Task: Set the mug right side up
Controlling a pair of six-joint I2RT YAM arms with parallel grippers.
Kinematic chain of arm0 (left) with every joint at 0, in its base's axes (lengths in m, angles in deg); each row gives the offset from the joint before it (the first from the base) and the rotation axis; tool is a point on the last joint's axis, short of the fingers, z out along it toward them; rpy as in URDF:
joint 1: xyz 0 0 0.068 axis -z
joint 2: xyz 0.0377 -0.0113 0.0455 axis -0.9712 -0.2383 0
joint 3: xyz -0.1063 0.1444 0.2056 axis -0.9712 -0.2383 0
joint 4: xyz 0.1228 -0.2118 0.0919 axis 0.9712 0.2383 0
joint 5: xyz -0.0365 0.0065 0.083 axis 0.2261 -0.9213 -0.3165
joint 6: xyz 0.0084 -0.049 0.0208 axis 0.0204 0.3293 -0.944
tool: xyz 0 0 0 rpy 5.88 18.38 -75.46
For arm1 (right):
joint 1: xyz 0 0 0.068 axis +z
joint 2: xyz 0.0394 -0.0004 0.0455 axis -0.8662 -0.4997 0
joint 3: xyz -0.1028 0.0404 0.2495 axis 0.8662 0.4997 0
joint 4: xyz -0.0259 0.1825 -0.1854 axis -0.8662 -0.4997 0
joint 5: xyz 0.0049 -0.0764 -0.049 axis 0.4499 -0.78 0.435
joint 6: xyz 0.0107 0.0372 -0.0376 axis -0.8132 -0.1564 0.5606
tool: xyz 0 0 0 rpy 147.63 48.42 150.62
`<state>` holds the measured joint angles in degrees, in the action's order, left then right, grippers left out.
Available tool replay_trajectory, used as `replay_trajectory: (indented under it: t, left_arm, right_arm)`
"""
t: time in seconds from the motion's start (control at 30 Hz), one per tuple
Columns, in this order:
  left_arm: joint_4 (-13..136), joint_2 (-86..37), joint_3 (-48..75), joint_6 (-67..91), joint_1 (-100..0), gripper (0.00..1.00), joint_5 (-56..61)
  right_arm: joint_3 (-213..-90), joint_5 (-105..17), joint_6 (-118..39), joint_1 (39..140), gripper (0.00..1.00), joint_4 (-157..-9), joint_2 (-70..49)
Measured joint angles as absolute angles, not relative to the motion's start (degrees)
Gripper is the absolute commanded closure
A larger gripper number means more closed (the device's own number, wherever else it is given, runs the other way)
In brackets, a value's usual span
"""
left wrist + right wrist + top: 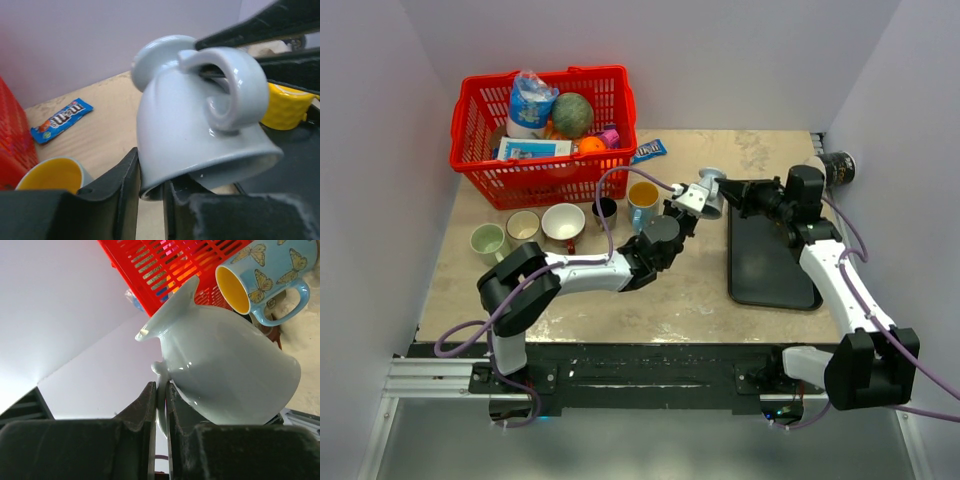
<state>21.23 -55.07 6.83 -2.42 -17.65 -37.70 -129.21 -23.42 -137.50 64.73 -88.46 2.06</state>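
Note:
A pale grey-blue mug [707, 194] with a flared foot hangs tilted in the air between both grippers, left of the black tray [767, 262]. My left gripper [688, 201] is shut on its rim. In the left wrist view one finger [120, 195] lies outside the mug [190, 130] wall and the other inside, with the left gripper [150, 187] reaching the rim from the side. My right gripper [730, 196] is shut on the handle. In the right wrist view the right gripper [160, 390] pinches the thin handle, and the mug [230, 375] body bulges to the right.
A red basket [545, 130] of groceries stands at the back left. Several cups [525, 228] line up in front of it, and a butterfly mug [642, 200] sits near the held mug. A candy packet [648, 152] lies behind. A yellow object [287, 106] sits on the tray.

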Motion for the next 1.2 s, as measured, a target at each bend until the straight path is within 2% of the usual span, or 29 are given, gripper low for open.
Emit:
replay_trajectory:
  t: [0.03, 0.07, 0.13, 0.17, 0.2, 0.3, 0.37, 0.4, 0.43, 0.67, 0.9, 1.03, 1.2]
  left_arm:
    - [21.0, -55.1, 6.8, -2.8, -17.7, 1.0, -38.7]
    - [21.0, -55.0, 6.8, -3.0, -17.8, 1.0, -38.6]
    - [21.2, -54.9, 7.0, -3.0, -17.6, 1.0, -38.9]
    - [21.6, -54.9, 7.0, -2.9, -17.6, 1.0, -39.2]
    - [22.3, -54.7, 7.0, -3.0, -17.6, 1.0, -39.2]
    - [26.8, -54.3, 7.0, -2.8, -17.6, 1.0, -38.2]
    - [30.8, -53.6, 7.0, -2.6, -17.7, 1.0, -36.8]
    - [32.9, -53.2, 7.1, -2.1, -17.7, 1.0, -35.9]
    - [34.8, -52.8, 7.2, -1.8, -17.9, 1.0, -35.1]
    - [49.6, -48.2, 8.0, 2.3, -21.1, 1.0, -24.3]
    - [63.6, -42.0, 8.3, 4.4, -24.8, 1.0, -16.4]
    - [72.4, -40.6, 9.3, 5.1, -24.9, 1.0, -12.9]
    - [82.4, -40.9, 13.0, 6.2, -24.9, 1.0, -9.5]
  right_arm:
    - [-129.2, -23.4, -137.4, 64.7, 1.0, -88.9, 2.1]
    - [-129.1, -23.8, -137.5, 64.7, 0.9, -89.0, 2.1]
    - [-129.0, -23.9, -137.4, 64.3, 0.77, -89.1, 2.0]
    - [-128.7, -23.7, -137.3, 64.2, 0.61, -89.1, 2.1]
    - [-128.6, -23.6, -136.8, 64.2, 0.53, -89.0, 2.1]
    - [-128.6, -22.7, -134.2, 64.5, 0.34, -88.7, 2.1]
    - [-128.7, -22.7, -131.8, 64.4, 0.26, -89.0, 1.9]
    - [-128.7, -22.7, -130.1, 64.3, 0.1, -89.5, 1.9]
    - [-128.8, -22.7, -128.3, 64.4, 0.07, -90.3, 1.9]
    - [-135.5, -20.7, -108.1, 63.7, 0.02, -99.8, -0.1]
    - [-142.0, -24.4, -83.4, 62.5, 0.05, -111.0, -3.4]
    - [-140.6, -26.3, -70.7, 63.0, 0.08, -113.3, -4.0]
    - [-131.2, -23.9, -61.4, 66.6, 0.08, -105.9, 2.4]
